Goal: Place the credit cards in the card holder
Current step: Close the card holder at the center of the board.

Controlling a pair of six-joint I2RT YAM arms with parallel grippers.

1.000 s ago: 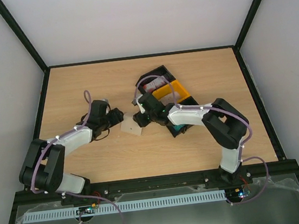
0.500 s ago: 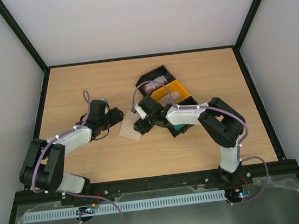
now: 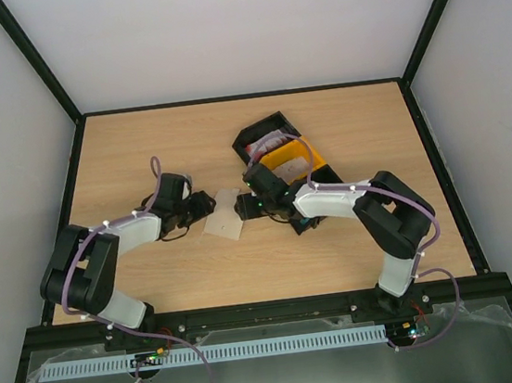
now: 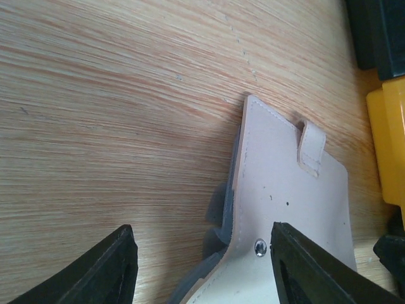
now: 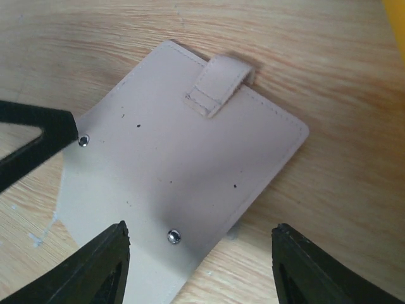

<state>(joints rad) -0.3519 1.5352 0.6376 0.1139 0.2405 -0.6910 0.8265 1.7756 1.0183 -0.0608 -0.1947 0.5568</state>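
The card holder [image 3: 224,216], a flat beige wallet with a strap tab, lies on the table between my two grippers. My left gripper [image 3: 203,205] stands open at its left side. In the left wrist view the holder [image 4: 297,196] shows a greyish-blue inner layer, and its edge lies between the open left gripper [image 4: 202,269]. My right gripper [image 3: 244,204] is open at the holder's right side. In the right wrist view one corner of the holder [image 5: 183,158] sits between the open right gripper [image 5: 202,266]. A red-and-white credit card [image 3: 267,141] lies in the tray. A teal card [image 3: 307,222] peeks from under the right arm.
A black-and-yellow tray [image 3: 311,159] stands right behind the right gripper, and its yellow wall [image 4: 393,145] is close to the holder. The left gripper's finger [image 5: 31,136] shows at the left of the right wrist view. Black frame rails edge the wooden table [image 3: 139,150].
The right gripper has barely moved and is still at the holder's right edge. The left gripper has stayed at the holder's left edge.
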